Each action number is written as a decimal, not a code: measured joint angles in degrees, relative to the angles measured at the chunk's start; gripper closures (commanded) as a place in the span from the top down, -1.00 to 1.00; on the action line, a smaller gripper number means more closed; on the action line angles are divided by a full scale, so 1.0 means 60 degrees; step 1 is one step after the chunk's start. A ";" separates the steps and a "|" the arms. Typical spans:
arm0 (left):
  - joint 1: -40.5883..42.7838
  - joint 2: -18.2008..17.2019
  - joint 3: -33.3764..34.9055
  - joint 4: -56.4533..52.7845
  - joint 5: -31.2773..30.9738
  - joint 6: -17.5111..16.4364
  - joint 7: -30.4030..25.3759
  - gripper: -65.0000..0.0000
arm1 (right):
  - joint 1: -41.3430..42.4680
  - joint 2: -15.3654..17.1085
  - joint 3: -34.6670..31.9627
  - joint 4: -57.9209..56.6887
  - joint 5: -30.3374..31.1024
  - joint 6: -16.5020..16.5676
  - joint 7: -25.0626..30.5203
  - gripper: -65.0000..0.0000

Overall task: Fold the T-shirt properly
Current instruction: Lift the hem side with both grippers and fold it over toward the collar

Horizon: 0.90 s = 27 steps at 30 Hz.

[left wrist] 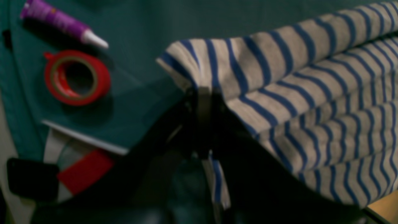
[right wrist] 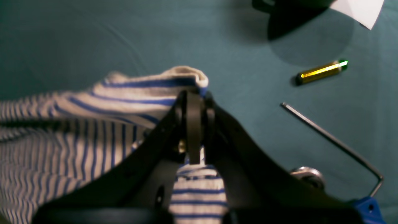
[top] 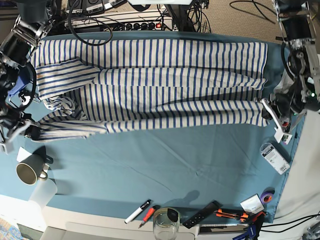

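The T-shirt (top: pixel 160 75), white with thin blue stripes, lies stretched lengthwise across the far half of the teal table cloth (top: pixel 165 160), its near edge folded over. At the right end of the base view my left gripper (top: pixel 265 107) is shut on the shirt's near corner. The left wrist view shows its jaws (left wrist: pixel 202 93) closed on the striped hem (left wrist: pixel 311 93). On the left side my right gripper (top: pixel 31 132) is shut on the opposite near edge. In the right wrist view a fold of shirt (right wrist: pixel 140 93) is pinched in the jaws (right wrist: pixel 194 96) and hangs between them.
A red tape roll (left wrist: pixel 77 77) and a purple tube (left wrist: pixel 62 23) lie beside the left gripper. A battery (right wrist: pixel 321 71) and a hex key (right wrist: pixel 332 143) lie near the right gripper. Mug (top: pixel 27 172), glass (top: pixel 166 225), markers (top: pixel 137 211), remote (top: pixel 202 214) and white box (top: pixel 275 157) line the front and right edges.
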<state>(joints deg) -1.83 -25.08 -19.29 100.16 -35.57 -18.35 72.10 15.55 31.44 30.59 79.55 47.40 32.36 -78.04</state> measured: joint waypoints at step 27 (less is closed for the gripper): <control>0.2951 0.0051 -0.0255 0.2739 0.0401 -0.0164 -0.0178 -1.00 | -0.1184 0.0004 0.1792 0.0004 0.0186 0.0295 -0.0525 -1.00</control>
<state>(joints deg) 15.88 -24.77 -20.82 116.60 -33.17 -19.33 71.02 8.45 31.46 41.34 79.57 48.51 34.13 -81.19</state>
